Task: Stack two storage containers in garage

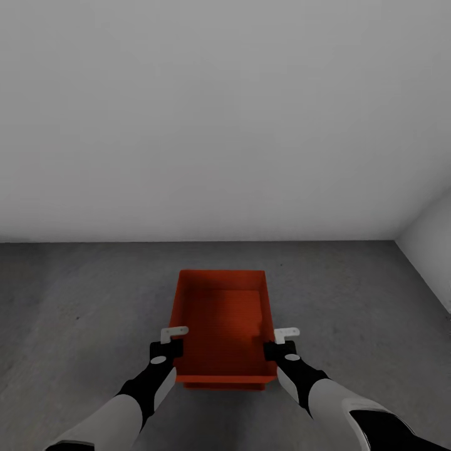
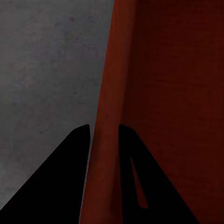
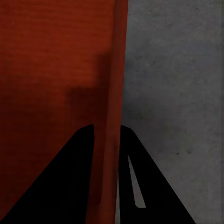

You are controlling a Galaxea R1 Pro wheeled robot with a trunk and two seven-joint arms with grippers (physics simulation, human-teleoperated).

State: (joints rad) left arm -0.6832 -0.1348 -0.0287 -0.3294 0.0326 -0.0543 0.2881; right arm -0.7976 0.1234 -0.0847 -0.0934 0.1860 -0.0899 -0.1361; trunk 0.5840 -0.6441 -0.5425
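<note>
One orange-red open-topped storage container point(image 1: 219, 313) is in front of me over the garage's dark grey floor point(image 1: 81, 300), and nothing lies inside it. My left gripper point(image 1: 175, 338) is shut on its left wall point(image 2: 116, 70), one finger inside and one outside. My right gripper point(image 1: 279, 341) is shut on the right wall point(image 3: 116, 70) in the same way. The left wrist view shows the wall running between the left gripper's point(image 2: 103, 128) dark fingers, and the right wrist view shows the same for the right gripper point(image 3: 107, 127). I cannot tell whether the box rests on the floor or hangs just above it. The living room is out of view.
A plain white-grey wall point(image 1: 225, 125) rises a short way beyond the container. A second wall point(image 1: 432, 250) meets it at a corner on the right. Grey concrete-like floor spreads to both sides of the box.
</note>
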